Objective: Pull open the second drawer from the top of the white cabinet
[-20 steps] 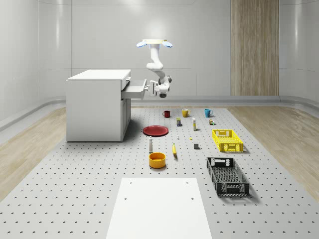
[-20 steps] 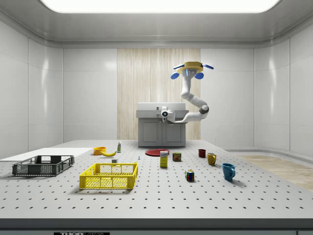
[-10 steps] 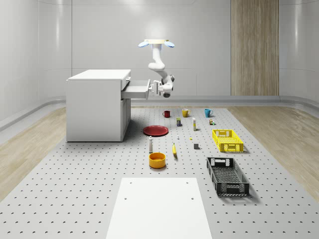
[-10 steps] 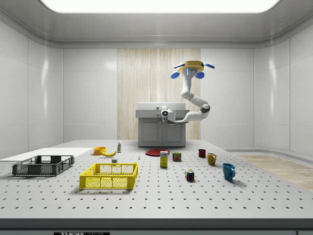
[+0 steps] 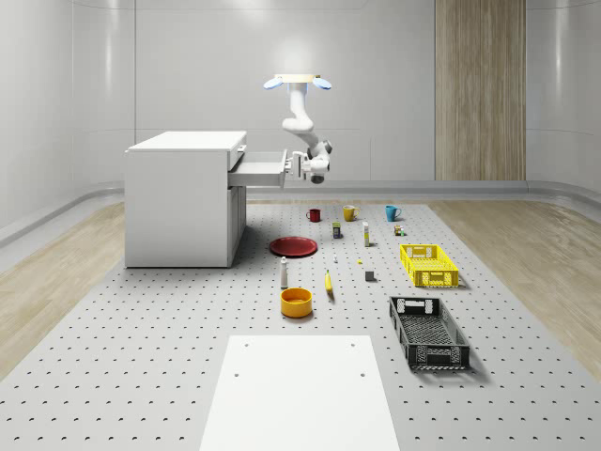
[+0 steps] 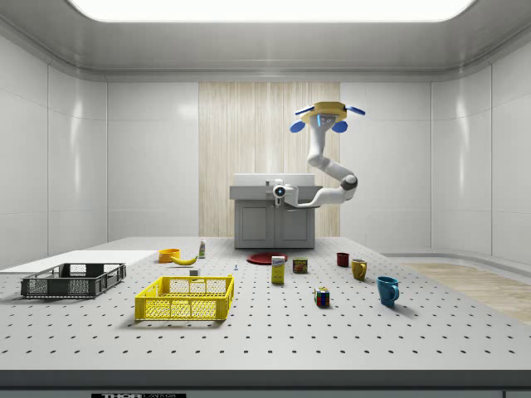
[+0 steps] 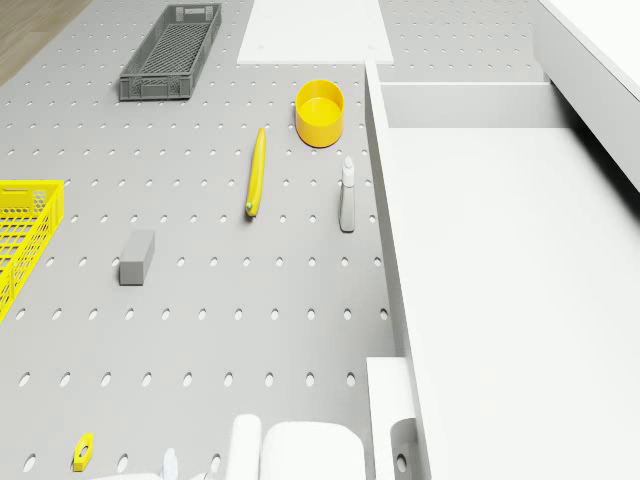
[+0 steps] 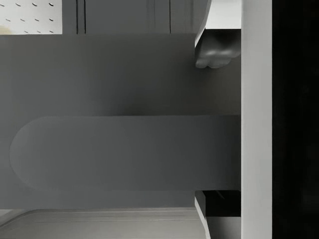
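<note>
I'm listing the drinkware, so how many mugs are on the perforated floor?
3, in a row beyond the red plate: dark red mug, yellow mug, blue mug. Others may hide behind the white cabinet.

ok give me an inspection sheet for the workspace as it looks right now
surface: grey perforated floor with a plain white panel near the front.
job's things: white cabinet; a drawer near its top stands pulled out, inside bare in the drone view.
clutter: red plate, orange bowl, banana, yellow crate, black crate, three mugs, small bottles and boxes.
grippers: gripper at the drawer's front; finger state cannot be told.
drone: hovers beyond the drawer's front, above the plate's far side.
cables: nothing seen.
surroundings: pale wall panels, wood-grain panel, wooden floor strips at the sides.
</note>
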